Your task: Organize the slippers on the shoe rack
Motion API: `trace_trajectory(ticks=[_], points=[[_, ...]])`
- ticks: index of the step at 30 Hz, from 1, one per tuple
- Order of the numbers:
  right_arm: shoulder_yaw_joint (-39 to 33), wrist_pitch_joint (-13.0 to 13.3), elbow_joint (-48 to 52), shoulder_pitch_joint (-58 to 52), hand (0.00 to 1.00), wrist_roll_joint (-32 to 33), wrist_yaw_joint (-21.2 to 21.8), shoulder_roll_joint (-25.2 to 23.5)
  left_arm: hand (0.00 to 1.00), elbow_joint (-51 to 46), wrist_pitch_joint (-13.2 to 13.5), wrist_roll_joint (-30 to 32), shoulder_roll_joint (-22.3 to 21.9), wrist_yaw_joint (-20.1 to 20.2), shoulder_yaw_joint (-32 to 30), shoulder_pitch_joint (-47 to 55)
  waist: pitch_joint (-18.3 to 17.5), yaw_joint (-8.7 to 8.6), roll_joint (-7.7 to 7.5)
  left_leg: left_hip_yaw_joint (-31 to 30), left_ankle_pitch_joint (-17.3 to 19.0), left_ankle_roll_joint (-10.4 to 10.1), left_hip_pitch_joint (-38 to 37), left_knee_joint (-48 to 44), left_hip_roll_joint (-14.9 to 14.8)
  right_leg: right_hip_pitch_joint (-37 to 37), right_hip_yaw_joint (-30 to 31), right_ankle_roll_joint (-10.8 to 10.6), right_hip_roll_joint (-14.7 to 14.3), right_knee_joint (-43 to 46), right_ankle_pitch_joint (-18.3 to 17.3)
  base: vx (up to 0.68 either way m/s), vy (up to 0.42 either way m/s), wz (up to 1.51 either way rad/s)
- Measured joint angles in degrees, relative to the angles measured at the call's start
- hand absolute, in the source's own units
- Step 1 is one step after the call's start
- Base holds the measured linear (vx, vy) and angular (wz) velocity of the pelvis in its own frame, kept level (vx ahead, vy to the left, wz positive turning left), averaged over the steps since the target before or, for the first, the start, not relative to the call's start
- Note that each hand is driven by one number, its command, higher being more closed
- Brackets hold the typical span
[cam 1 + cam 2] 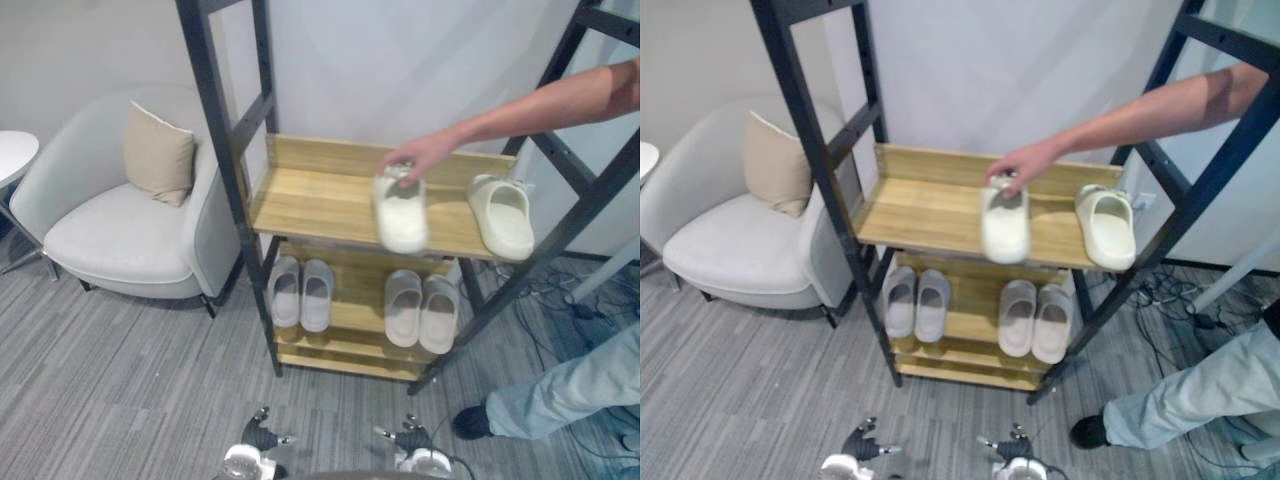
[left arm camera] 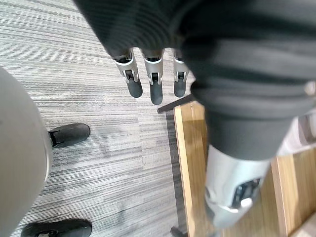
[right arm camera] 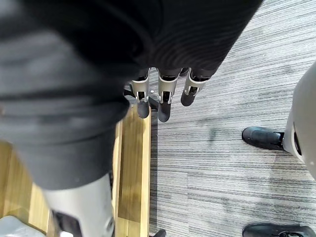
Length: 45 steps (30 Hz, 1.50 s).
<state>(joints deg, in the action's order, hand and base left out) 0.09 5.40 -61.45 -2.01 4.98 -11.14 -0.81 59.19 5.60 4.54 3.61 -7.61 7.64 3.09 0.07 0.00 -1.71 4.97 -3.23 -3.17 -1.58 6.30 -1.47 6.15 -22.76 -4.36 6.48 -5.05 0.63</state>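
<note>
A black-framed shoe rack (image 1: 320, 195) with wooden shelves stands ahead of me. A person's hand (image 1: 420, 155) holds a cream slipper (image 1: 400, 212) by its toe end over the upper shelf. Its mate (image 1: 503, 215) lies at that shelf's right end. Two pairs of grey slippers (image 1: 300, 292) (image 1: 422, 310) rest side by side on the lower shelf. My left hand (image 2: 155, 81) hangs low above the carpet by the rack's bottom board, fingers straight and holding nothing. My right hand (image 3: 165, 96) hangs the same way on the other side, open and empty.
A grey armchair (image 1: 120, 225) with a beige cushion (image 1: 157, 155) stands left of the rack, and a white round table (image 1: 12, 150) sits at the far left. The person's leg (image 1: 570, 390) and black shoe (image 1: 468, 420) are at the lower right, near floor cables (image 1: 560, 300).
</note>
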Motion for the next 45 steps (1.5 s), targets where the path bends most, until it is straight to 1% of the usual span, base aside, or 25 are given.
trace_trajectory(ticks=[1,5,15,30,34,35,40,41,42,45], points=[[0.0,0.0,-0.4,0.7,0.00,0.0,0.0,0.3,0.00,0.0,0.0,0.0,0.0,0.0,-0.3,0.0,0.0,0.01,0.00,0.4,0.2,0.1,-0.4,0.0,0.0,0.2,0.4,0.0,0.0,0.0,0.0,0.04,0.004,-0.15],[0.0,0.0,-0.4,1.0,0.00,-0.1,0.0,1.2,0.00,0.4,0.0,0.0,-0.4,0.0,-1.6,0.1,0.3,-0.02,0.89,0.7,0.4,0.2,-0.6,0.0,0.1,0.2,0.8,-0.1,0.1,0.0,-0.1,0.04,0.006,-0.05],[0.0,0.0,-0.5,0.9,0.00,-0.4,0.0,1.3,0.00,1.2,0.0,0.0,-0.3,0.0,-1.5,-0.1,0.4,-0.14,0.99,0.9,0.4,0.2,-0.9,0.0,0.1,0.3,1.2,-0.1,0.0,0.0,-0.2,-0.01,0.003,-0.01],[0.0,0.0,-0.5,0.9,0.00,-0.4,0.0,1.5,0.00,1.1,0.2,0.0,0.0,0.0,3.8,-0.6,0.4,-0.16,1.20,2.2,1.3,0.0,-1.9,0.0,0.0,0.7,2.5,-0.3,0.1,0.0,-0.4,0.01,0.006,-0.04],[0.2,0.0,-0.5,0.8,0.00,-0.4,-0.1,1.7,0.00,-0.5,0.2,0.0,0.1,0.0,9.0,-0.7,0.5,-0.18,1.38,2.3,1.5,0.1,-1.7,0.0,0.0,0.4,2.6,-0.3,0.1,0.0,-0.5,0.01,0.001,-0.01],[0.4,-0.1,-0.5,0.6,0.00,-0.4,-0.1,1.8,0.00,-2.8,0.3,0.0,0.1,0.0,12.0,-0.7,0.6,-0.16,1.48,2.2,1.5,0.1,-1.4,0.0,0.0,0.1,2.6,-0.3,0.1,0.0,-0.5,0.00,0.000,0.00],[0.8,0.0,-0.1,0.4,0.00,-0.4,-0.2,2.0,0.00,-12.1,0.5,0.0,-0.1,0.2,20.0,-1.5,0.6,-0.32,1.75,2.2,1.5,0.1,-1.2,0.0,0.0,-0.1,2.6,-0.2,0.0,0.0,-0.5,0.00,0.000,0.00],[0.9,0.0,0.0,0.3,0.00,-0.4,-0.3,2.1,0.00,-14.5,0.9,0.0,-0.1,0.3,22.5,-2.2,0.5,-0.36,1.84,2.2,1.5,0.1,-1.1,0.0,0.0,-0.2,2.6,-0.2,0.0,0.0,-0.5,0.00,0.000,0.00],[1.1,0.0,0.1,0.3,0.00,-0.4,-0.4,2.1,0.00,-15.4,1.0,0.0,-0.1,0.3,23.5,-2.6,0.5,-0.38,1.89,2.2,1.5,0.1,-1.0,0.0,0.0,-0.3,2.6,-0.2,0.0,0.0,-0.5,0.00,0.000,0.00],[2.6,0.0,0.6,0.3,0.00,-0.4,-0.6,2.7,0.00,-21.0,1.5,-0.1,0.1,1.8,30.1,-4.9,0.2,-0.56,2.28,2.2,1.5,0.1,-0.7,0.0,0.0,-0.7,2.6,-0.2,0.0,0.0,-0.5,0.00,0.000,0.00]])
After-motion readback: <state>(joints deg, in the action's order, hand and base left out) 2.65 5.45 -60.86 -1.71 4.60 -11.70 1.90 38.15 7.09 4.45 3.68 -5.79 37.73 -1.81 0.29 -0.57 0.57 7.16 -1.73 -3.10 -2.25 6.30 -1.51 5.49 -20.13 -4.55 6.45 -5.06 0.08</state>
